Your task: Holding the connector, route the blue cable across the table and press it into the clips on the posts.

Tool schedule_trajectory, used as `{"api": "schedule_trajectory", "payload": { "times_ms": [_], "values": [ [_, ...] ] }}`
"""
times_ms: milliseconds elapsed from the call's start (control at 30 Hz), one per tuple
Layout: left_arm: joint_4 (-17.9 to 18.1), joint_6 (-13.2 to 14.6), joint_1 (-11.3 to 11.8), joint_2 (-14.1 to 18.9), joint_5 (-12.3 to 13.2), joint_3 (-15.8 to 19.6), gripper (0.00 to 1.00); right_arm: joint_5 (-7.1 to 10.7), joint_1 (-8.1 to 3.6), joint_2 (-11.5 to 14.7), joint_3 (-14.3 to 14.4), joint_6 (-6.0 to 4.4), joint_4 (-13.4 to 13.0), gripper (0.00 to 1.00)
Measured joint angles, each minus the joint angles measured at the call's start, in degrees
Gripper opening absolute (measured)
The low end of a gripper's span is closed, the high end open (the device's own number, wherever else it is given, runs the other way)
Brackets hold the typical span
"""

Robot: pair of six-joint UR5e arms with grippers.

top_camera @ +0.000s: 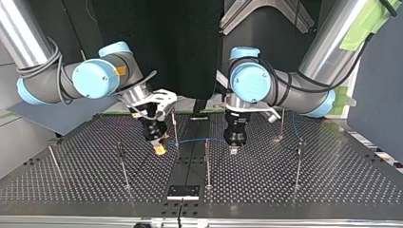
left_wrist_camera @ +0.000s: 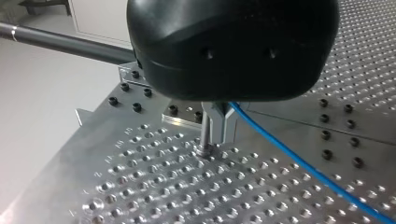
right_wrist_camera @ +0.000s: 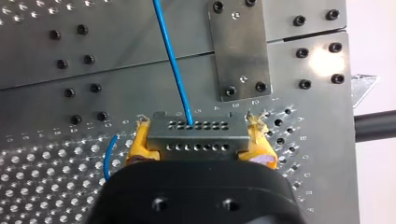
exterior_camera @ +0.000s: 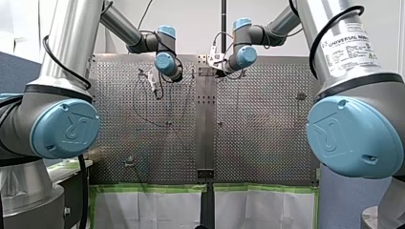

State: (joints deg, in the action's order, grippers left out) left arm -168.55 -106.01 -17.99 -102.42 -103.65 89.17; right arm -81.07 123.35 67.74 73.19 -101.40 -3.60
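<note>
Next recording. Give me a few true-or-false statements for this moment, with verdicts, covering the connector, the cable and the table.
1. The right gripper, with yellow pads, has its jaws shut on the connector. True.
2. The blue cable lies in a loose heap, joined to nothing. False: it comes out of the connector and, in the top view, runs across towards the left gripper.
3. The table is smooth wood. False: it is perforated metal.
4. Thin posts stand upright on the table. True.
</note>
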Motion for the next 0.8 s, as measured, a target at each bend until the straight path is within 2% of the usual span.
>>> {"api": "schedule_trajectory", "payload": {
  "times_ms": [167, 333, 567, 800],
  "values": [
    [1.0, -0.3, 0.2, -0.3, 1.4, -1.0, 0.00, 0.52, -0.48, -0.1, -0.7, -0.07, 0.0, 0.00],
    [0.1, -0.3, 0.6, -2.2, 2.2, -3.1, 0.00, 0.85, -1.06, -0.1, -0.9, -0.11, -0.1, 0.00],
    [0.3, -0.5, 1.7, -6.3, 2.8, -6.5, 0.00, 1.39, -2.68, -0.2, -1.0, -0.17, -0.3, 0.00],
    [0.3, -0.5, 2.9, -7.5, 3.4, -7.6, 0.00, 2.23, -4.65, -0.3, -1.1, -0.43, -0.5, 0.00]
  ]
}}
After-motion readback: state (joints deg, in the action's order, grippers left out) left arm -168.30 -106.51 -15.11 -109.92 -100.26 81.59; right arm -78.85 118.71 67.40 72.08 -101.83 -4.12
